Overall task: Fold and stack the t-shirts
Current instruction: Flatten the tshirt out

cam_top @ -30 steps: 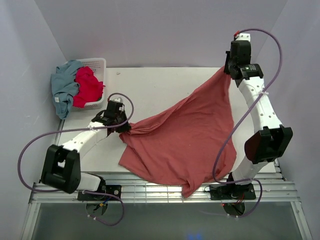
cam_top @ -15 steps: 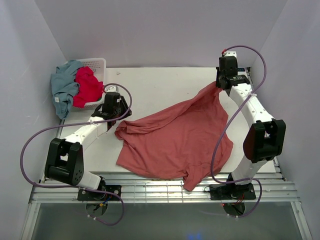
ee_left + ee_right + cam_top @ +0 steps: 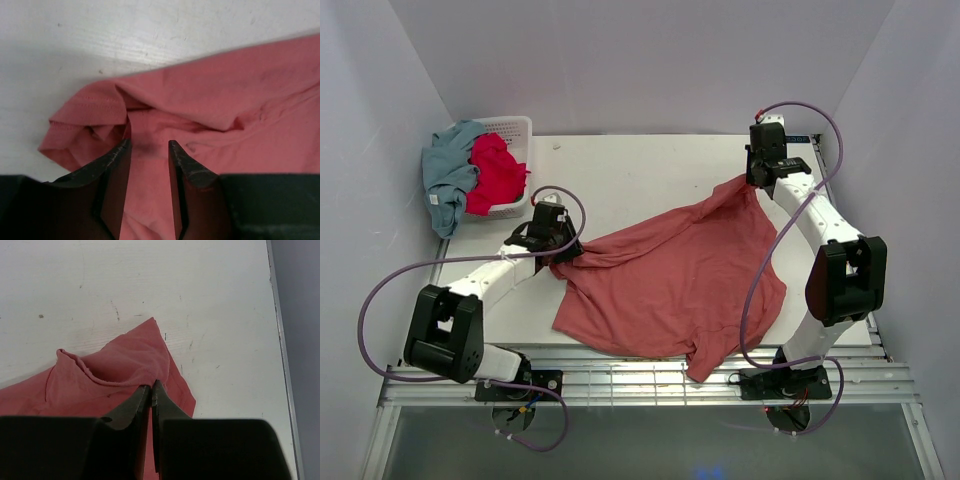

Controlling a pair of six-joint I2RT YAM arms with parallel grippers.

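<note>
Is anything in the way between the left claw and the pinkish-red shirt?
No, nothing visible. The left gripper is open, right over a bunched fold of the salmon-red t-shirt, with only the cloth itself between its fingers.

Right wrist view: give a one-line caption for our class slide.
Right gripper pinches a corner of the salmon-red t-shirt on the white table.

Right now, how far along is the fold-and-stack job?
Early. Done: the salmon shirt is out on the table, crumpled, with no fold made. In hand: the right gripper pinches its far corner; the left gripper is open over the bunched left corner. Left: fold it, then the crimson shirt and grey-blue shirt heaped in the basket.
</note>
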